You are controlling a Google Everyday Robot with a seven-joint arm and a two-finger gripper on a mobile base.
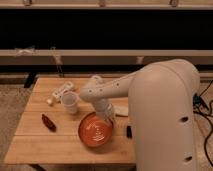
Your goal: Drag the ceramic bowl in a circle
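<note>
A light wooden slatted table [35, 145] stands on speckled carpet, in front of a long dark recess with pale rails. The ceramic bowl [95, 131] sits upright near the table's front edge, mouth facing up; being round, it shows no long axis. The gripper [105, 118] reaches down onto the bowl's far right rim. A white cup [70, 103] stands just left of the arm, a dark red object [48, 122] farther left.

The white arm reached in from the right, elbow bent, its wrist angled steeply down; the tool [105, 120] hung low.
</note>
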